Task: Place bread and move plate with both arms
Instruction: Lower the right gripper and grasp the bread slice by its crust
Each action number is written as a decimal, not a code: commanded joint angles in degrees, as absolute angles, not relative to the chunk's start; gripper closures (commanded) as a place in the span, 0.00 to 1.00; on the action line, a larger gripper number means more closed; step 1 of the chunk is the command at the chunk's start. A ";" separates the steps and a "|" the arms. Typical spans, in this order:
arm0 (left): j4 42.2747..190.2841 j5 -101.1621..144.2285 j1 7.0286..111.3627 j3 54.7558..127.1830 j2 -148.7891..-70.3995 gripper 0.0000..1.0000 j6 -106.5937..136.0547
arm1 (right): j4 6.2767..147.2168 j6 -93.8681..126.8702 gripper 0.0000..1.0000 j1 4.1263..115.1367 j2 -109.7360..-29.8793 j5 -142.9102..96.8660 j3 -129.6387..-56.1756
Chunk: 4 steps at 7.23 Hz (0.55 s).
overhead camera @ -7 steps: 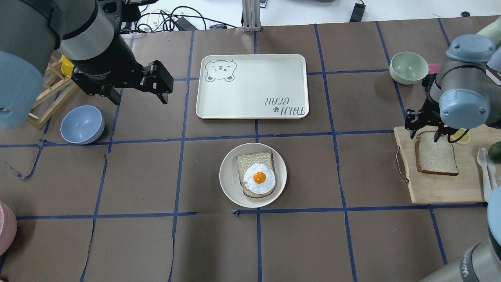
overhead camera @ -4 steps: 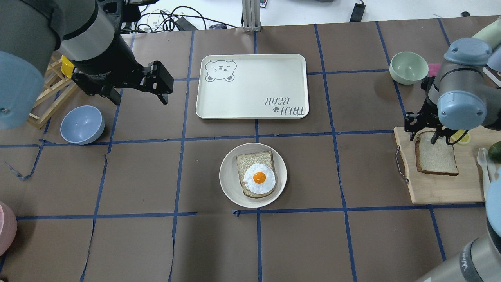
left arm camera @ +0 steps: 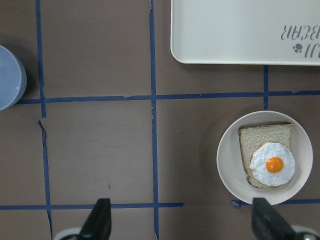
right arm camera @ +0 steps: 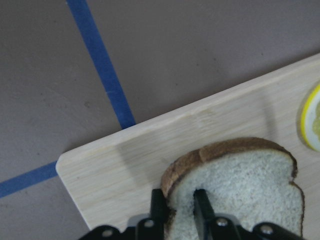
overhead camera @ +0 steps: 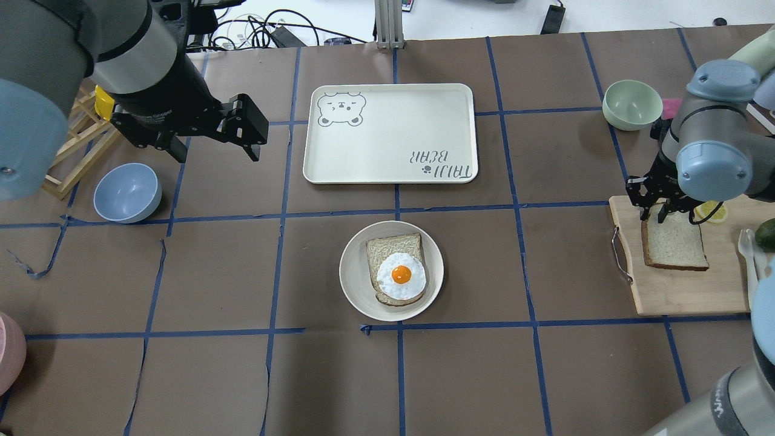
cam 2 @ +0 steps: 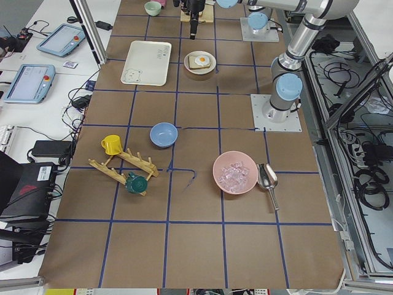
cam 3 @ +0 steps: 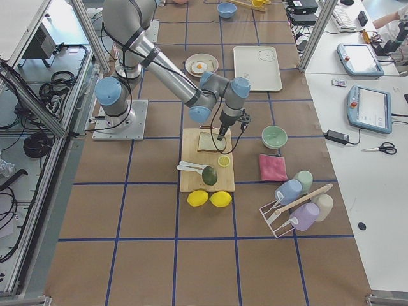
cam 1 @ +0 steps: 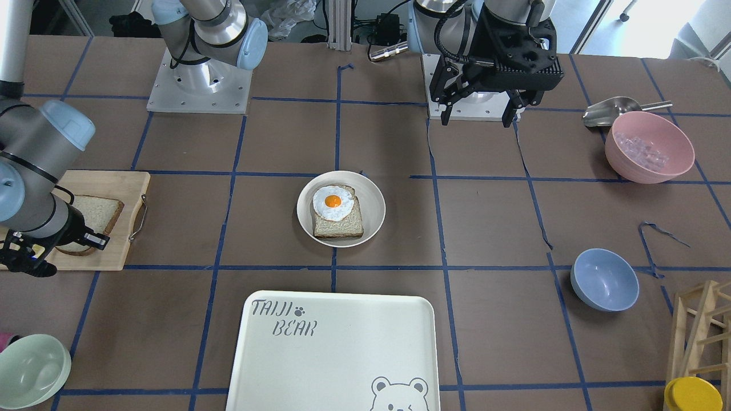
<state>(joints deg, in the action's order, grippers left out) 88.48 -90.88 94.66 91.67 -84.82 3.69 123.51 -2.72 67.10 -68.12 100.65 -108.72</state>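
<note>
The bread (overhead camera: 675,245) lies on a wooden cutting board (overhead camera: 684,297) at the right; it also shows in the front view (cam 1: 91,214). My right gripper (overhead camera: 654,215) is closing on its far rounded end. In the right wrist view the two fingers (right arm camera: 201,202) straddle the crust edge of the bread (right arm camera: 240,185). The round cream plate (overhead camera: 357,284) sits mid-table with a darker slice and fried egg (overhead camera: 401,275) on it. My left gripper (overhead camera: 212,148) is open and empty, held high at the back left, far from the plate (left arm camera: 227,160).
The white TAIJI BEAR tray (overhead camera: 390,133) lies behind the plate. A green bowl (overhead camera: 633,104) stands behind the board, a blue bowl (overhead camera: 127,192) at the left. A lemon slice (overhead camera: 713,212), avocado (overhead camera: 766,235) and white utensil (overhead camera: 751,260) lie on the board.
The right gripper's fingers, spread wide over the bread's far end before, are closing onto that end. The left arm and the plate have not moved.
</note>
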 commanded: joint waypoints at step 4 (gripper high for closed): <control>88.51 -90.97 94.66 91.67 -84.73 0.00 3.69 | 118.34 -2.64 1.00 67.23 -70.48 100.90 -106.80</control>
<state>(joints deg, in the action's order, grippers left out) 88.50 -90.90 94.66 91.67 -84.73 3.69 121.58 -2.67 67.12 -69.36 100.88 -107.86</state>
